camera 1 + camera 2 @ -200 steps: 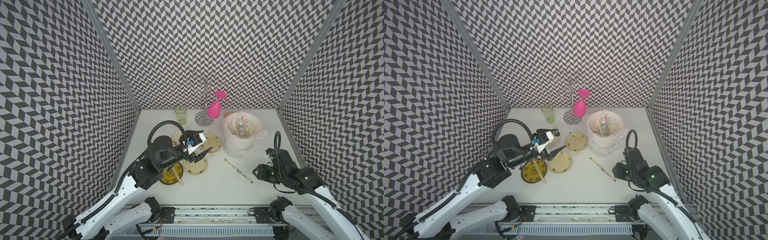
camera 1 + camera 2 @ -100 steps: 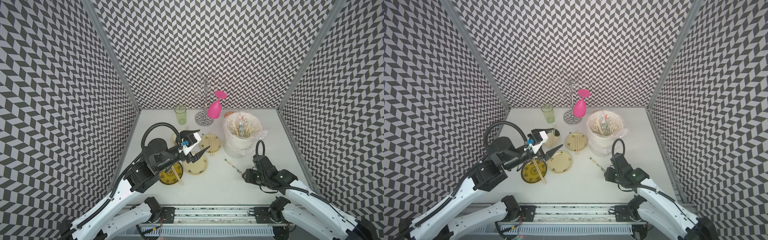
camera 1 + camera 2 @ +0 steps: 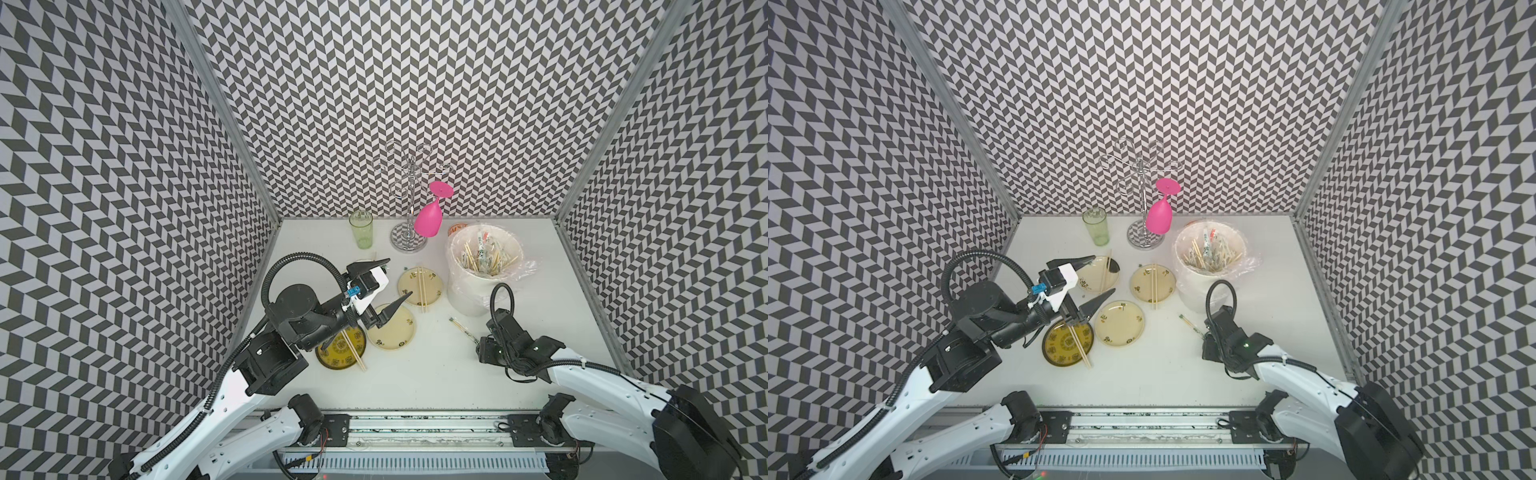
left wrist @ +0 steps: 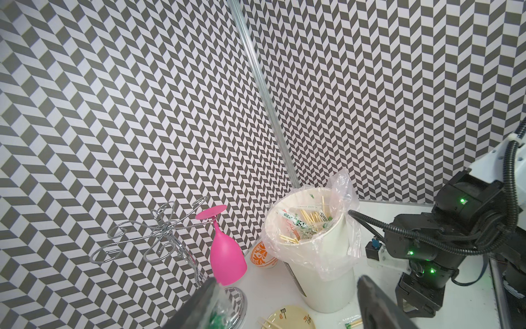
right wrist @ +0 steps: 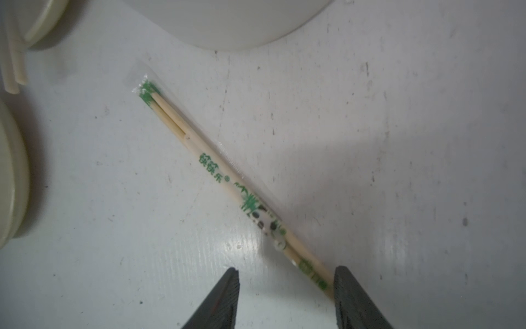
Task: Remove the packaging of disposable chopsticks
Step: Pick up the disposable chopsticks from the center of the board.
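A wrapped pair of disposable chopsticks [image 5: 227, 176] lies slanted on the white table by the bucket, still in its clear packaging [image 3: 461, 329] with green print and a panda mark. My right gripper [image 5: 287, 269] hangs low over its near end, open, with the sticks' tip beside one finger. My left gripper [image 3: 399, 277] is raised above the plates, open wide; what looks like a crinkled clear scrap with green print [image 4: 220, 310] clings to one finger. Bare chopsticks [image 3: 422, 286] rest on plates. Emptied sleeves [image 4: 293, 222] lie in the bucket.
The bag-lined white bucket [image 3: 469, 299] stands just behind the wrapped pair. Several plates [image 3: 390, 328] sit under and beside the left arm. A green glass [image 3: 360, 229], a wire rack [image 3: 409, 199] with a pink goblet [image 3: 430, 216] and an orange-patterned cup [image 4: 260, 255] stand at the back.
My right arm has swung left and down to the wrapped pair, and its jaws have spread wider. The left arm has drawn back a little, still open.
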Motion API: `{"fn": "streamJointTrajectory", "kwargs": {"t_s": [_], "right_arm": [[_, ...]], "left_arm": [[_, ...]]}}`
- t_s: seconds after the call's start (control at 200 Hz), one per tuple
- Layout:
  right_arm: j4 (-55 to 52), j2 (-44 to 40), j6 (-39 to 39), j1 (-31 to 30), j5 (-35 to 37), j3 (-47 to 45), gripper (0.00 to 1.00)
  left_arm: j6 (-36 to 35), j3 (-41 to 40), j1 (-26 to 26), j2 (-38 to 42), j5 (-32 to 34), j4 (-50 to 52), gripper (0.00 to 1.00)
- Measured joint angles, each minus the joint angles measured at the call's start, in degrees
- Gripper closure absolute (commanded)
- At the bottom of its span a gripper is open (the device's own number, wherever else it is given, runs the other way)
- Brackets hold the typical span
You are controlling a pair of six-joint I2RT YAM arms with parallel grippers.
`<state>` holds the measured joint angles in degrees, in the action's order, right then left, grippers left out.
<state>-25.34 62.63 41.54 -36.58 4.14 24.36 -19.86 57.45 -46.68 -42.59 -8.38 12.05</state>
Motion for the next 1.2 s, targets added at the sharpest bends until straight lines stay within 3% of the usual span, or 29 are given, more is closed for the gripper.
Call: {"fn": "streamJointTrajectory", "kwargs": {"t_s": [0.18, 0.421, 0.576, 0.686, 0.946, 1.091, 1.202], "right_arm": [[3.2, 3.3, -1.0, -0.2, 0.1, 0.9, 0.51], [3.0, 4.3, -0.6, -3.7, 0.1, 1.3, 0.70], [2.9, 7.5, 1.7, -9.0, 1.2, 3.3, 0.64], [2.0, 12.1, 2.8, -12.2, 3.3, 6.6, 0.67], [0.3, 21.6, 4.0, -15.4, 6.7, 13.9, 0.93], [-0.1, 22.5, 4.8, -15.5, 6.8, 14.6, 1.00], [-1.0, 22.4, 5.1, -15.7, 7.0, 15.3, 1.00]], "left_arm": [[0.0, 0.0, 0.0, 0.2, 0.1, 0.0, 0.23], [0.0, -0.7, 0.0, 0.7, 0.2, 0.0, 0.22], [0.0, -1.2, 0.0, 1.4, 0.2, 0.0, 0.22], [0.0, -2.1, 0.0, 2.1, 0.2, 0.0, 0.22], [0.1, -3.3, 0.0, 4.9, 0.7, 0.0, 0.22], [0.1, -3.3, 0.0, 6.1, 0.8, 0.1, 0.22], [0.2, -3.4, 0.0, 7.2, 0.8, 0.1, 0.21]]}}
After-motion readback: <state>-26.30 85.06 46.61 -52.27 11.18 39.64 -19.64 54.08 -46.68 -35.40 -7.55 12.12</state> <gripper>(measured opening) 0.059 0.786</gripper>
